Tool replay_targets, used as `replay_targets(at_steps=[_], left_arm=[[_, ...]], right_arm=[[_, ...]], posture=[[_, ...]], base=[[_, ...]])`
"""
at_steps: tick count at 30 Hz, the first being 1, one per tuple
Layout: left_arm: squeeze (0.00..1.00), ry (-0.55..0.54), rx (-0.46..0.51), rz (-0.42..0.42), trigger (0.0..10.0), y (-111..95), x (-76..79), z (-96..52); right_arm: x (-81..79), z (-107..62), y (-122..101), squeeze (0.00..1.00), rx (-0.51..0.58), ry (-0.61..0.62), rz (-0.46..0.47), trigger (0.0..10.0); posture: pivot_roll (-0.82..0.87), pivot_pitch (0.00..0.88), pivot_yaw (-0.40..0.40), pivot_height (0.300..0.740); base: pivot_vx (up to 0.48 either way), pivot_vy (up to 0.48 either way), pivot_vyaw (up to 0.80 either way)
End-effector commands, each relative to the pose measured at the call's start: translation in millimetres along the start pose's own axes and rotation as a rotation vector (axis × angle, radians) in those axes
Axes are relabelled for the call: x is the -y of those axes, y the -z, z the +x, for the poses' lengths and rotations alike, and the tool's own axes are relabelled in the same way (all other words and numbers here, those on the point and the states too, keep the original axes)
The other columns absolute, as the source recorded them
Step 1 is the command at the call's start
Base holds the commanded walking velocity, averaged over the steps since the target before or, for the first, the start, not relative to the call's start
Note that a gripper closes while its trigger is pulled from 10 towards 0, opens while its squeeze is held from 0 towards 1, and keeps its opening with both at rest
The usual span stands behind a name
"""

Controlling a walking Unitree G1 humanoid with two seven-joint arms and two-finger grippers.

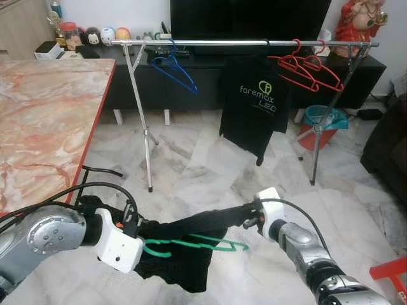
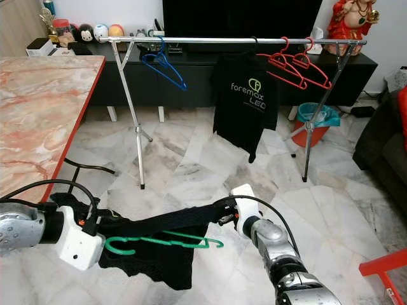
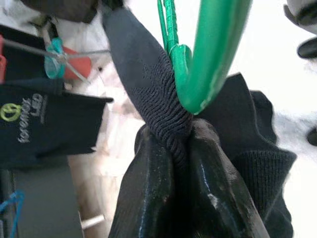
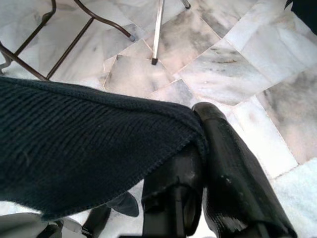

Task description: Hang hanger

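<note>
Low in the frame: left gripper (image 1: 141,230) clamped on a black knit (image 1: 184,254) beside the green hanger (image 1: 197,244), right gripper (image 1: 245,216) pinching the knit's other edge. Stretched between the two, hanger hung beneath. Across the top: rack (image 1: 241,43) with tee (image 1: 254,105).

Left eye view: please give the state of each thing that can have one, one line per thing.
Black knitted garment: stretched between both grippers, above the floor.
Green plastic hanger: partly inside the garment, not yet on the rail.
Left gripper: shut on the garment.
Right gripper: shut on the garment's edge.
Black printed T-shirt: hanging on the metal clothes rail.
Blue hanger: hanging, empty.
Two red hangers: hanging, empty.
</note>
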State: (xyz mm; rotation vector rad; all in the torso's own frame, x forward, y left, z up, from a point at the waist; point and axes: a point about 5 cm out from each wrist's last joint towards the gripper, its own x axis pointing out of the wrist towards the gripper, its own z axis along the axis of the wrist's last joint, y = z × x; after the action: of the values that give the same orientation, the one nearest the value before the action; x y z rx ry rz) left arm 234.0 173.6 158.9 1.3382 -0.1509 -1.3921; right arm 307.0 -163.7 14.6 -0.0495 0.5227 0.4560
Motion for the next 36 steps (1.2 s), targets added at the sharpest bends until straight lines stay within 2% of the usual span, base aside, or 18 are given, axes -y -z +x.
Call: replay_targets(at_steps=[1, 2, 3, 4, 5, 6, 7, 8, 9, 18, 26, 30, 34, 36], left_arm=[[0.00, -0.002, 0.005, 0.031, 10.0, -4.5, -7.6, 0.9], [0.00, -0.001, 0.004, 0.030, 10.0, -4.2, -7.1, 1.9], [0.00, 0.000, 0.001, 0.022, 10.0, -3.3, -5.8, 3.8], [0.00, 0.000, -0.001, 0.014, 10.0, -2.6, -4.6, 5.0], [0.00, 0.004, -0.005, 0.009, 10.0, -1.8, -3.2, 6.7], [0.00, 0.008, -0.010, 0.003, 10.0, -0.9, -1.6, 8.4], [0.00, 0.004, -0.007, -0.008, 10.0, -1.3, -1.0, 10.3], [0.00, 0.001, -0.004, -0.015, 10.0, -1.6, -0.7, 11.5], [0.00, 0.000, -0.001, -0.027, 10.0, -2.2, -0.2, 13.0], [0.00, 0.022, -0.008, -0.060, 10.0, -1.9, 2.6, 18.7], [0.00, 0.030, -0.008, -0.081, 10.0, -2.7, 4.2, 21.5], [0.00, 0.028, -0.011, -0.083, 10.0, -2.6, 3.4, 21.9], [0.00, 0.024, -0.013, -0.085, 10.0, -2.0, 2.8, 23.3], [0.00, 0.022, -0.013, -0.086, 10.0, -2.1, 2.6, 23.6]], right_arm=[[12.0, -6.8, 6.7, 0.00, -0.022, 0.063, 0.014, 0.0], [11.4, -6.4, 6.5, 0.00, -0.022, 0.062, 0.013, 0.0], [10.7, -5.8, 6.0, 0.00, -0.022, 0.061, 0.009, 4.3], [10.3, -5.5, 5.8, 0.00, -0.022, 0.062, 0.004, 4.3], [10.0, -5.1, 5.1, 0.00, -0.020, 0.061, 0.005, 10.0], [9.6, -4.7, 4.3, 0.00, -0.016, 0.061, 0.007, 10.0], [9.1, -4.3, 3.5, 0.22, -0.010, 0.056, 0.017, 10.0], [8.9, -4.2, 3.0, 0.22, -0.006, 0.053, 0.025, 10.0], [8.6, -4.0, 2.4, 1.00, -0.002, 0.049, 0.027, 10.0], [9.5, -3.9, 0.3, 1.00, -0.001, 0.046, 0.014, 10.0], [3.1, -3.9, 9.3, 1.00, -0.062, -0.026, 0.001, 10.0], [0.7, -5.3, 16.2, 1.00, -0.101, -0.063, 0.019, 10.0], [-5.6, -8.7, 25.8, 1.00, -0.172, -0.188, -0.007, 10.0], [-5.3, -9.8, 27.9, 1.00, -0.186, -0.199, -0.013, 10.0]], posture=[[0.15, 0.000, -0.067, 0.740], [0.15, 0.000, -0.067, 0.740], [0.15, 0.000, -0.067, 0.740], [0.15, 0.000, -0.066, 0.740], [0.14, 0.000, -0.065, 0.740], [0.14, 0.000, -0.064, 0.740], [0.14, 0.000, -0.064, 0.740], [0.14, 0.000, -0.064, 0.740], [0.14, 0.000, -0.065, 0.740], [0.14, 0.000, -0.061, 0.740], [0.14, 0.000, -0.060, 0.740], [0.14, 0.000, -0.057, 0.740], [0.13, 0.000, -0.055, 0.740], [0.13, 0.000, -0.055, 0.740]], base=[[0.000, 0.000, 0.00], [0.000, 0.000, 0.00], [0.000, 0.000, 0.00], [0.000, 0.000, 0.00], [0.000, 0.000, 0.00], [0.000, 0.000, 0.00], [0.000, 0.000, 0.00], [0.000, 0.000, 0.00], [0.000, 0.000, 0.00], [0.000, 0.000, 0.00], [0.000, 0.000, 0.00], [0.000, 0.000, 0.00], [0.000, 0.000, 0.00], [0.000, 0.000, 0.00]])
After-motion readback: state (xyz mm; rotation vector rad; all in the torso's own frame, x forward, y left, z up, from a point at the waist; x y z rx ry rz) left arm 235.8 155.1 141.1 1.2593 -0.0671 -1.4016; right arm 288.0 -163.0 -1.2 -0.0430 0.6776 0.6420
